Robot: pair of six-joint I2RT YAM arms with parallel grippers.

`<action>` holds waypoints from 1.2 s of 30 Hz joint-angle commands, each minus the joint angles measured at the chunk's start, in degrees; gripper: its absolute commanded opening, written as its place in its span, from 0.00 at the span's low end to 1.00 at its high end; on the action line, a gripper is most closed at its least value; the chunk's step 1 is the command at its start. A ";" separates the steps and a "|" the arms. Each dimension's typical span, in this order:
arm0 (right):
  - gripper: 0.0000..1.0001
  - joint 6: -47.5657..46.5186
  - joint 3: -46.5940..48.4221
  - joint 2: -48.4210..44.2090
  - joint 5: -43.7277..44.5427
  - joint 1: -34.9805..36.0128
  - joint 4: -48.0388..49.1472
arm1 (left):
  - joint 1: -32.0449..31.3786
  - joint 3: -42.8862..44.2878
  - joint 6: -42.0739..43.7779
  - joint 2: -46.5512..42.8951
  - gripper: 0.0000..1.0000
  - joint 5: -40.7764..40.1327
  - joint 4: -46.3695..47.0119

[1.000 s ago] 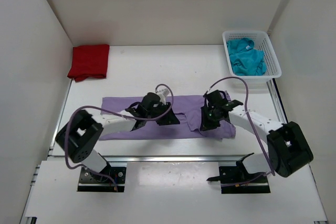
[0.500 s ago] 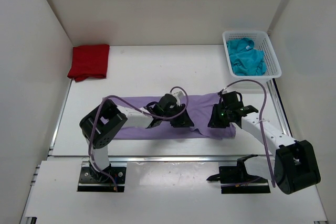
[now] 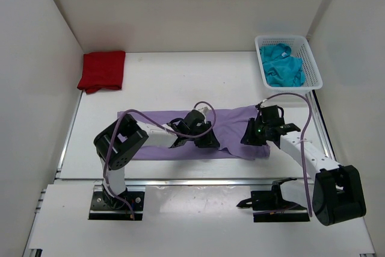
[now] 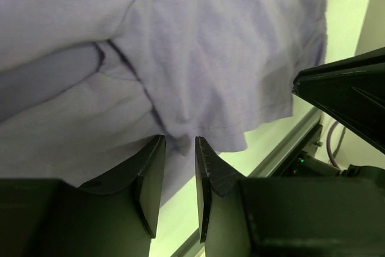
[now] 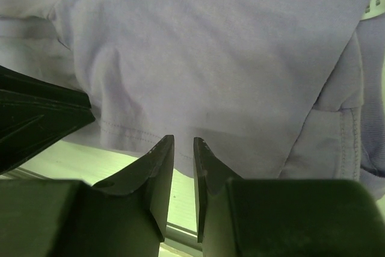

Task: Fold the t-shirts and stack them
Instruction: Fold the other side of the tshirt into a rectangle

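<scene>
Purple shirt: we see the purple shirt (image 3: 231, 126) lying flat as a long band across the near part of the table (image 3: 180, 82). Both arms stretch over its middle and right end and hide a good part of it from above.
Left claw: the left claw (image 4: 180, 141) points at the shirt's near hem, its fingers a narrow slit apart. A pucker of cloth sits right at the tips, and we cannot tell whether it is nipped or only lies behind them.
Right claw: the right claw (image 5: 183, 139) hangs over the near hem at the right end with its fingers slightly parted. Cloth and a strip of table show through the gap, and nothing is between the fingers.
Red shirt: the red shirt (image 3: 102, 70) lies folded in the far left corner, well apart from the arms.
Teal shirt: the teal shirt (image 3: 283, 67) is bunched in the basket (image 3: 312, 64) at the far right, too crumpled for us to read its shape.
Cut off: a black wedge (image 4: 349, 94) juts into the left wrist view from the right, cropped by the frame. We cannot make out which part it is.
</scene>
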 commanded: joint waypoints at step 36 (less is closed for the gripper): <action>0.17 5.17 -7.83 -0.21 1.94 -6.60 7.98 | 2.36 -9.21 -7.14 -7.64 0.02 5.45 5.01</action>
